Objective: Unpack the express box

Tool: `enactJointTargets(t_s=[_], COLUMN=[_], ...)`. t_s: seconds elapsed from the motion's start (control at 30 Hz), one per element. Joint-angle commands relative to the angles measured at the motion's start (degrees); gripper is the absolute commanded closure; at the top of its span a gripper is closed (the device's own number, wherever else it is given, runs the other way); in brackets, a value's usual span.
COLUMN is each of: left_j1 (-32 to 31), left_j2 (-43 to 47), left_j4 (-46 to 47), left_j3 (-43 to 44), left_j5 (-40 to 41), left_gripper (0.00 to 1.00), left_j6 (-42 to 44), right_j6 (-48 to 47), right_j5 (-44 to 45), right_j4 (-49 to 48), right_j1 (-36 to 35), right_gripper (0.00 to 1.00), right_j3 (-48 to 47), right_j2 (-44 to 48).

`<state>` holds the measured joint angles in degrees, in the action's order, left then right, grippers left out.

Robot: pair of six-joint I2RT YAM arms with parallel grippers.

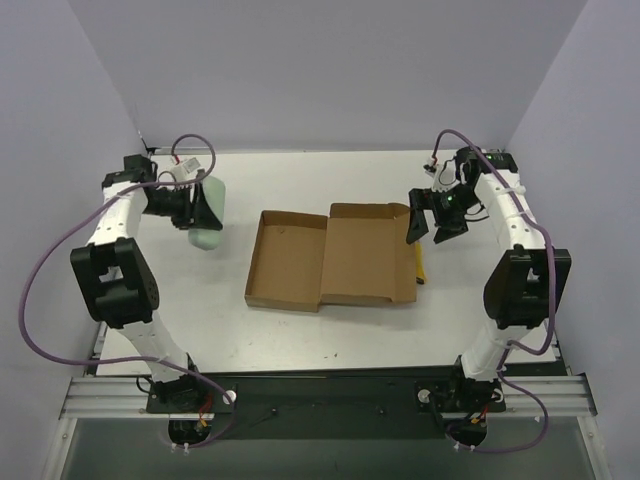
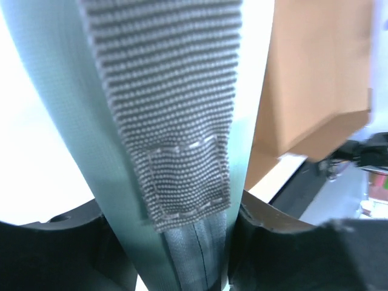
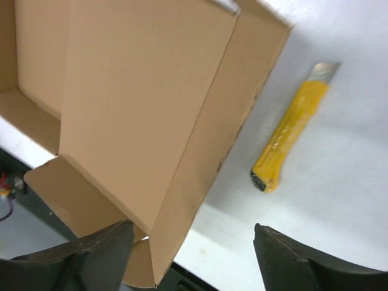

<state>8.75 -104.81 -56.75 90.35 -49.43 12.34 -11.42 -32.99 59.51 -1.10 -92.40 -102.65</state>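
Express box (image 1: 320, 262) open at middle of counter (image 1: 300, 335), lid flopped right, tray looks bare. L gripper (image 1: 203, 205) far left, pinching pale green pouch (image 1: 208, 238): unpack nearly done, I'd say. R gripper (image 1: 432, 222) spread, empty, over lid's right edge. Next: prob. set pouch down away from box.

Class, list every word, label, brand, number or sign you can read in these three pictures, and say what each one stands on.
There is no readable text in any view.
express box: plain brown cardboard, with no print on the faces shown.
yellow knife: no lettering can be made out.
pale green pouch: no label shows.
grey webbing strap: bare weave and stitching only.
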Motion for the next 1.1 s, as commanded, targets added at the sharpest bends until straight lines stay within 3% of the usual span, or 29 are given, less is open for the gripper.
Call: enactJointTargets(t_s=[0.0,0.13,0.37,0.63,0.67,0.73,0.9,1.0,1.03,1.07], left_j1=[3.2,3.3,3.5,3.7,4.0,4.4,5.8,5.5,5.4,5.4], left_j2=[-1.4,-3.0,-8.6,-8.7,-8.3,-6.4,4.1,11.0,13.0,15.3], left_j4=[-14.7,-13.8,-8.9,-1.5,-1.2,0.2,2.3,7.6,9.8,12.3], left_j3=[-5.1,-10.3,-12.6,-14.4,-14.9,-15.5,-17.0,-17.6,-17.9,-18.4], left_j5=[3.5,4.8,10.7,29.2,32.4,34.7,22.1,21.0,22.1,23.7], left_gripper=[0.4,0.39,0.37,0.29,0.03,0.03,0.03,0.03,0.03,0.03], left_j6=[17.4,20.5,13.9,5.7,5.6,5.2,10.2,8.2,7.3,6.1], right_j6=[-2.2,-3.3,-3.3,-3.7,-3.8,-4.0,-1.4,-0.4,1.7,2.9], right_j5=[6.0,7.2,5.1,5.4,5.6,6.4,11.7,18.1,21.9,32.2], right_j4=[1.1,0.8,1.0,0.9,0.9,0.7,-0.8,-3.4,-4.7,-6.7], right_j1=[0.5,0.5,0.1,0.0,0.0,0.0,1.0,2.9,3.0,3.0], right_gripper=[0.13,0.12,0.12,0.12,0.12,0.12,0.02,0.01,0.01,0.0], right_j3=[-3.5,-3.8,-1.6,-0.5,-0.2,0.0,-0.8,-6.0,-8.0,-9.0], right_j2=[4.2,5.1,7.3,8.8,9.1,9.5,10.7,11.2,12.3,13.3])
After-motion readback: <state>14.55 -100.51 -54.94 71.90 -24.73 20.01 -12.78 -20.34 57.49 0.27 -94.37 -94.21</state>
